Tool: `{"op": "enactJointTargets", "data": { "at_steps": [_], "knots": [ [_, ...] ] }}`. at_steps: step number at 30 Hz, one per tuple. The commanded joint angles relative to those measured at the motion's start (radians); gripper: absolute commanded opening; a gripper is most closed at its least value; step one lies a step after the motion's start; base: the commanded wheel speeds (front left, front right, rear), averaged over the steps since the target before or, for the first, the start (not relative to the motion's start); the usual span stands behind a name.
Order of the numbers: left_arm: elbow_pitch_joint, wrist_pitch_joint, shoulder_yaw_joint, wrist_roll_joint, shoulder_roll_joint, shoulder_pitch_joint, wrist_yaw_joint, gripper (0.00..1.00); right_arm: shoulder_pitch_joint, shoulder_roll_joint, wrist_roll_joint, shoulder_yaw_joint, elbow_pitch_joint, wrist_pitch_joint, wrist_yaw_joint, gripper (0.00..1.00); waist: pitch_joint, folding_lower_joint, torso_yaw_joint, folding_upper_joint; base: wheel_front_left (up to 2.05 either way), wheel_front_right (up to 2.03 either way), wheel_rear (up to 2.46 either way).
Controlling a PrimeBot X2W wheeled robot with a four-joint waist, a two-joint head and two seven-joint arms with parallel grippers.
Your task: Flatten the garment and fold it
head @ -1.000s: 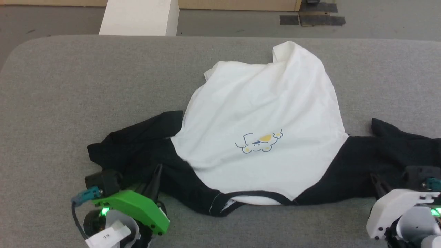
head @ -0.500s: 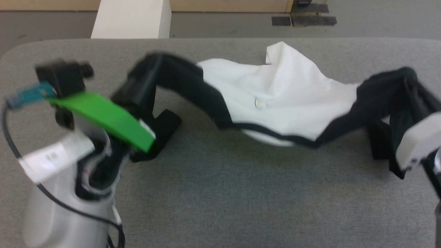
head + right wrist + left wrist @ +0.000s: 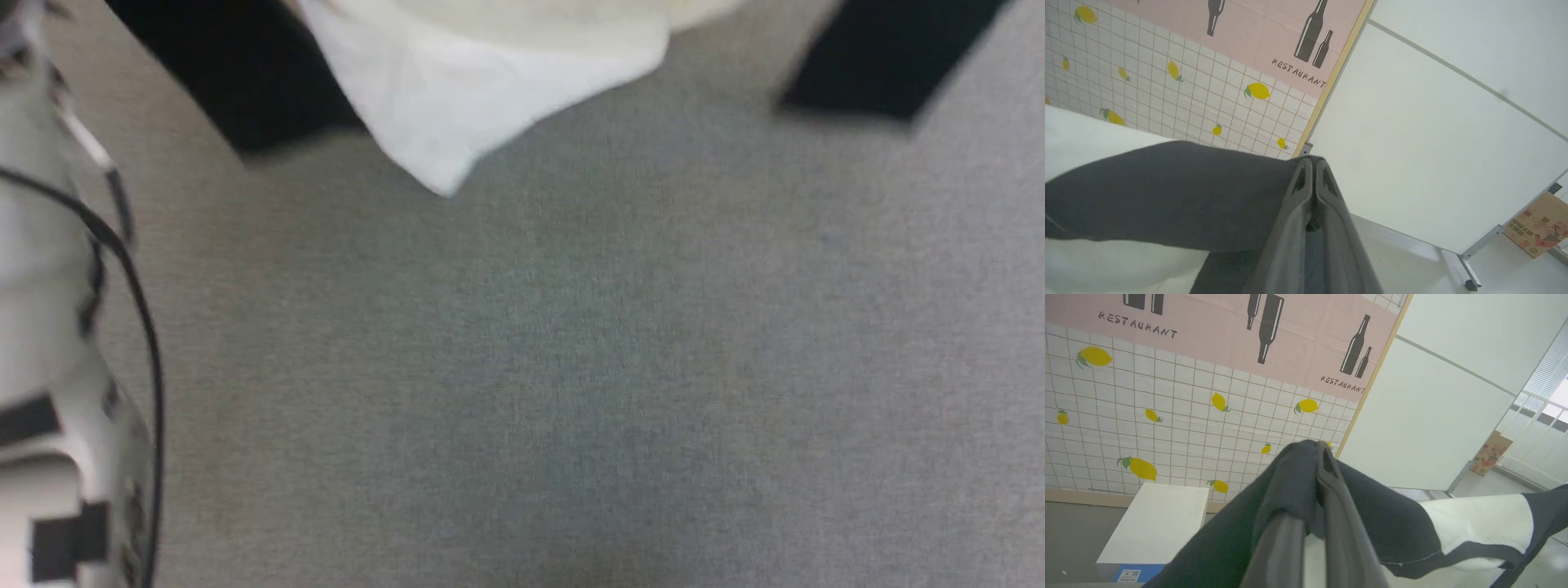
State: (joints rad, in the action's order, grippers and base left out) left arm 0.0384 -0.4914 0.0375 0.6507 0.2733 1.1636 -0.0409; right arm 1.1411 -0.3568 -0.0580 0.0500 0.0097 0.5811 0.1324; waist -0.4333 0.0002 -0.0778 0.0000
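Observation:
The garment (image 3: 482, 90) hangs in the air above the grey table (image 3: 571, 367), blurred, with its white body sagging between two black sleeves. My left gripper (image 3: 1321, 447) is shut on one black sleeve (image 3: 1372, 514), raised high and pointing at the wall. The white body (image 3: 1478, 518) stretches away to the right of it. My right gripper (image 3: 1311, 161) is shut on the other black sleeve (image 3: 1167, 192), with the white body (image 3: 1086, 130) to its left. My pale left forearm (image 3: 49, 327) with a black cable runs down the head view's left edge.
A white box (image 3: 1155, 526) stands on the floor beyond the table, under a tiled wall poster with lemons (image 3: 1143, 467). A white partition (image 3: 1412, 143) and a cardboard box (image 3: 1539, 224) stand off to the right.
Both grippers have gone up with the sleeves, lifting the garment off the table until it hangs. The head view has shifted too and now shows mostly table.

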Motion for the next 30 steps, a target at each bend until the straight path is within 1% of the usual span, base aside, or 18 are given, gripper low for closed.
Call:
{"op": "enactJointTargets", "data": {
  "at_steps": [1, 4, 7, 12, 14, 17, 21, 25, 27, 30],
  "knots": [
    [0.024, 0.021, -0.009, -0.016, 0.012, 0.059, -0.007, 0.0, 0.063, 0.009, 0.02, 0.01, 0.037, -0.024, -0.002, 0.0, -0.128, -0.0002, -0.04, 0.0, 0.0, 0.0, 0.0],
    [0.092, 0.073, -0.02, -0.047, 0.025, 0.166, -0.014, 0.0, 0.197, 0.038, 0.065, 0.015, 0.122, -0.087, -0.002, 0.0, -0.164, -0.0002, -0.047, 0.0, 0.0, 0.0, 0.0],
    [0.136, 0.145, -0.041, -0.065, 0.024, 0.254, -0.026, 0.0, 0.298, 0.061, 0.107, -0.002, 0.189, -0.151, -0.002, 0.0, -0.193, -0.0002, -0.049, 0.0, 0.0, 0.0, 0.0],
    [0.189, 0.288, -0.063, -0.086, 0.018, 0.374, -0.014, 0.0, 0.426, 0.089, 0.185, -0.054, 0.288, -0.283, -0.002, 0.0, -0.217, -0.0002, -0.04, 0.0, 0.0, 0.0, 0.0],
    [0.213, 0.315, -0.066, -0.077, 0.008, 0.396, -0.004, 0.0, 0.449, 0.097, 0.209, -0.072, 0.318, -0.325, -0.002, 0.0, -0.22, -0.0002, -0.033, 0.0, 0.0, 0.0, 0.0],
    [0.258, 0.305, -0.05, -0.065, -0.002, 0.374, 0.016, 0.0, 0.458, 0.098, 0.215, -0.082, 0.376, -0.358, -0.002, 0.0, -0.222, -0.0002, -0.016, 0.0, 0.0, 0.0, 0.0],
    [0.32, 0.289, -0.024, -0.066, 0.006, 0.261, 0.045, 0.0, 0.39, 0.088, 0.195, -0.054, 0.441, -0.374, -0.002, 0.0, -0.212, -0.0002, 0.002, 0.0, 0.0, 0.0, 0.0],
    [0.38, 0.244, 0.013, -0.07, 0.033, 0.08, 0.086, 0.0, 0.241, 0.07, 0.139, 0.008, 0.477, -0.366, -0.002, 0.0, -0.172, -0.0002, 0.013, 0.0, 0.0, 0.0, 0.0],
    [0.393, 0.214, 0.027, -0.059, 0.041, -0.014, 0.102, 0.0, 0.146, 0.057, 0.098, 0.039, 0.471, -0.347, -0.002, 0.0, -0.141, -0.0002, 0.019, 0.0, 0.0, 0.0, 0.0],
    [0.372, 0.174, 0.045, -0.037, 0.048, -0.177, 0.12, 0.0, -0.025, 0.024, 0.022, 0.078, 0.419, -0.29, -0.002, 0.0, -0.081, -0.0002, 0.028, 0.0, 0.0, 0.0, 0.0]
  ]
}}
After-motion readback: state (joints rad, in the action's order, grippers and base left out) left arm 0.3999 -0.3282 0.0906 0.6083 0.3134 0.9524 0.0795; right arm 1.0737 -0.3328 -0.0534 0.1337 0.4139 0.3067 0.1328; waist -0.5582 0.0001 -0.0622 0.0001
